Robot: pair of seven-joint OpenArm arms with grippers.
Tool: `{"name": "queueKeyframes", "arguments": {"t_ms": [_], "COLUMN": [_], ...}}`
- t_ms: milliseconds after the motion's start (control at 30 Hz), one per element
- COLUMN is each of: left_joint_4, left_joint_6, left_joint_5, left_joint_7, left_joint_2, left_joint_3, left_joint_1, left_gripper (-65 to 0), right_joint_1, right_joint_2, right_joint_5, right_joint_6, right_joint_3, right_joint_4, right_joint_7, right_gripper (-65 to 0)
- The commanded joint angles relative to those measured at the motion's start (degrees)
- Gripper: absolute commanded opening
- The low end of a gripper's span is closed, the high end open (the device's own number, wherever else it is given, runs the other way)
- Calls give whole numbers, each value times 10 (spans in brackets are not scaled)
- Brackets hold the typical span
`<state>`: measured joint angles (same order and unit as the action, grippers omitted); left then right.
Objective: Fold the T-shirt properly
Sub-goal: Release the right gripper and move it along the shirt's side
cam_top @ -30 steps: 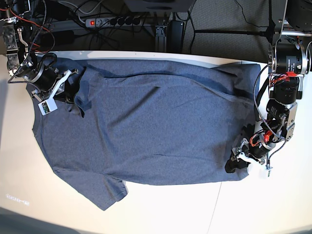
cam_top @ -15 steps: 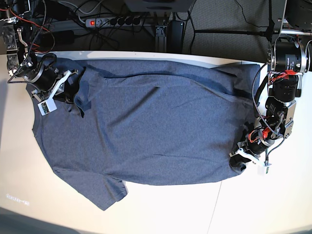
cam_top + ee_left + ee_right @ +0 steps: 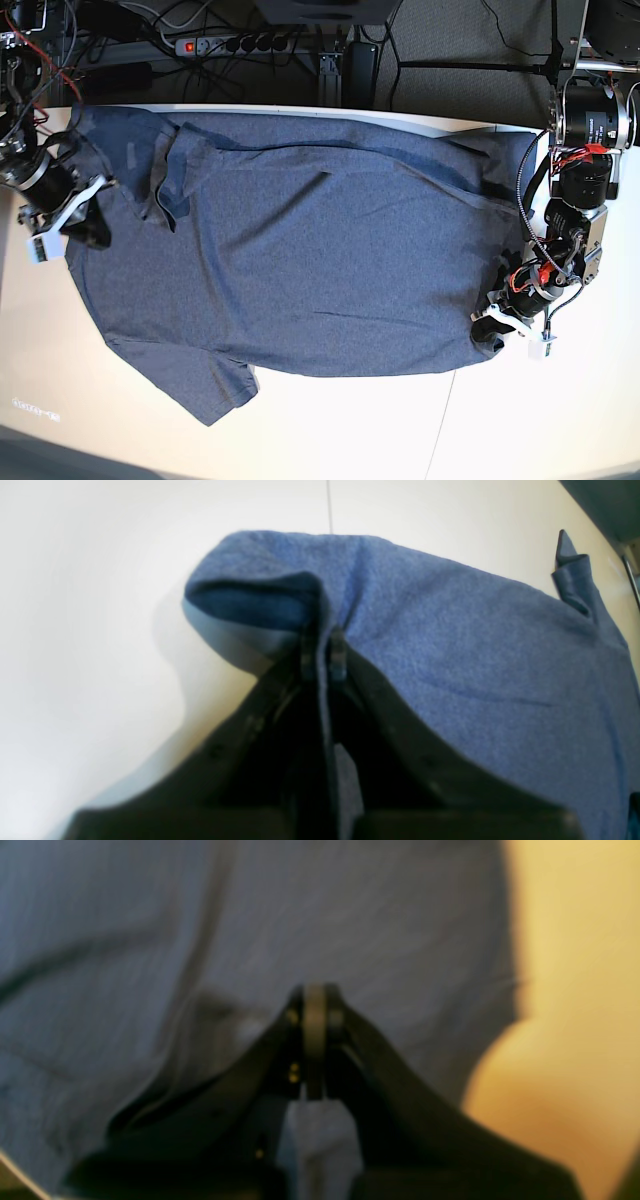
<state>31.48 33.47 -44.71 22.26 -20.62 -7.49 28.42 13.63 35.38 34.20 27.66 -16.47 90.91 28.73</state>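
The dark blue-grey T-shirt lies spread flat across the white table, neck at the left and hem at the right of the base view. My left gripper sits at the hem's near right corner. In the left wrist view this gripper is shut on a raised fold of the shirt. My right gripper is at the shirt's left edge by the shoulder. The blurred right wrist view shows it shut with no cloth between the fingers.
A power strip, cables and stand legs lie on the floor beyond the table's far edge. Bare table shows along the front and at the right. One sleeve sticks out toward the front left.
The left gripper closed on the hem corner. The right arm moved left and toward the front without cloth, leaving the shoulder area and the folded far sleeve nearly as they were.
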Motion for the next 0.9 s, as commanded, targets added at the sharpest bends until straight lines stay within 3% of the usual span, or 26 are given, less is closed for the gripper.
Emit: {"name": "queueKeyframes", "arguments": {"t_ms": [0, 200, 533, 567, 633, 700, 867], "left_joint_4": [3, 3, 3, 3, 3, 3, 3], "left_joint_6": [9, 9, 9, 9, 9, 9, 9], "left_joint_5": [9, 10, 11, 11, 11, 11, 11], "left_joint_7": [21, 27, 50, 52, 52, 52, 52], "left_joint_2": [-3, -3, -3, -3, -3, -3, -3], "left_joint_3": [0, 0, -1, -1, -1, -1, -1], "left_joint_1": [11, 11, 11, 11, 11, 11, 11], "left_gripper": [-650, -650, -650, -650, -650, -650, -650], "right_joint_1": [-7, -61, -292, -313, -348, -375, -421], "right_joint_2": [12, 13, 56, 59, 63, 64, 63], "right_joint_5": [8, -19, -29, -24, -17, -11, 29], "right_joint_6": [0, 0, -9, -9, -8, -8, -8], "right_joint_3": [-18, -65, -66, -67, -67, -67, -67], "right_joint_4": [7, -51, -367, -394, -442, -486, -610], "right_joint_7": [-10, -11, -20, -20, -21, -24, -29], "right_gripper": [-650, -650, -650, -625, -439, -312, -287]}}
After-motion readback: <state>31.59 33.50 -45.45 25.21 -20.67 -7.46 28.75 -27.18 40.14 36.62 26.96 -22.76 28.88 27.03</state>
